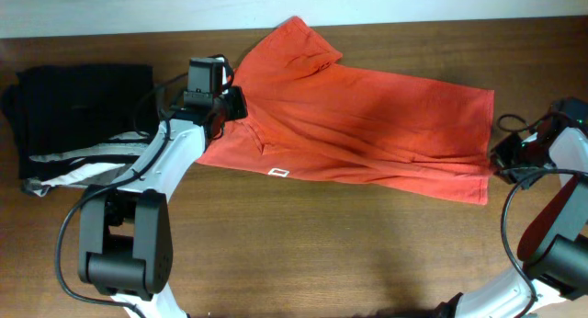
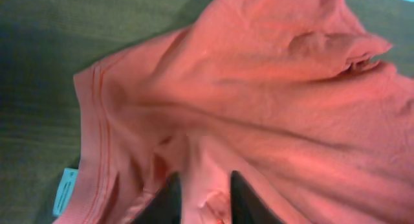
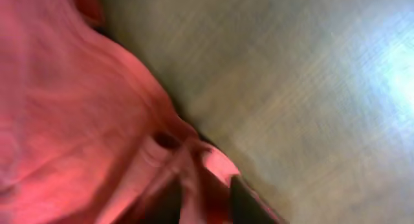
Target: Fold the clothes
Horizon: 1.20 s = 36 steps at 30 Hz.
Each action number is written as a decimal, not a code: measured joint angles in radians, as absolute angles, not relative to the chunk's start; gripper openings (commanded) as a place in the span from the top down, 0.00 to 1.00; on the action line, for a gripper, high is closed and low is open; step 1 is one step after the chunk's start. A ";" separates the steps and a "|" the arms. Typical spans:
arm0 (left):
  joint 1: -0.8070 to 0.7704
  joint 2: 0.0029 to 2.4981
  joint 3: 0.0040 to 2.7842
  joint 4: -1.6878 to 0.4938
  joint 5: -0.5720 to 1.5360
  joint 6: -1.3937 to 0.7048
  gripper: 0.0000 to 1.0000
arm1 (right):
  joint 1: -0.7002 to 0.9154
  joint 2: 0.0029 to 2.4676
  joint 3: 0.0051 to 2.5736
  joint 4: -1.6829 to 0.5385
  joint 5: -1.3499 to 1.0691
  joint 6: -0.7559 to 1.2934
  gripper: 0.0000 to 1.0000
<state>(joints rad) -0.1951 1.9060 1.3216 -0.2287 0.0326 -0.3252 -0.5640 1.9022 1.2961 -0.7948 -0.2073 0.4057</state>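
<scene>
The orange-red T-shirt lies folded lengthwise across the middle of the wooden table, collar end to the left and hem to the right. My left gripper is over the collar end. In the left wrist view its dark fingers stand apart, and a small fold of the shirt lies loose between them at the left gripper. My right gripper is at the hem's right edge. In the blurred right wrist view the right gripper has its fingers apart over the bunched hem.
A stack of black folded garments lies at the table's left end, with a grey and white one at its front. A white label shows on the shirt's front edge. Bare wood lies beyond the hem.
</scene>
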 measured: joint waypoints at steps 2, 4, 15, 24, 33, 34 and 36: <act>-0.195 1.906 1.322 -0.207 0.032 -0.330 0.61 | -0.561 1.902 1.296 -0.758 -0.243 0.404 0.47; -0.195 1.906 1.325 -0.204 0.033 -0.318 0.54 | -0.560 1.902 1.298 -0.735 -0.294 0.399 0.44; -0.195 1.847 1.497 -0.518 0.046 -0.181 0.56 | -0.560 1.907 1.605 -1.067 -0.475 0.233 0.45; -0.195 1.773 1.519 -0.886 0.056 -0.150 1.00 | -0.533 1.906 1.677 -1.374 -0.449 0.096 0.96; -0.195 1.847 1.476 -0.917 0.056 -0.150 1.00 | -0.393 1.906 1.584 -1.404 -0.327 0.105 0.96; -0.195 1.871 1.473 -0.910 0.056 -0.150 1.00 | -0.381 1.906 1.556 -1.391 -0.295 0.121 0.96; -0.195 1.907 1.470 -0.895 0.056 -0.150 1.00 | -0.370 1.906 1.496 -1.343 -0.236 0.160 0.96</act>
<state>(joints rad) -0.1951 1.9068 1.4704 -0.8948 0.0559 -0.1497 -0.3698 1.9057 1.4960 -1.3434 -0.2359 0.1596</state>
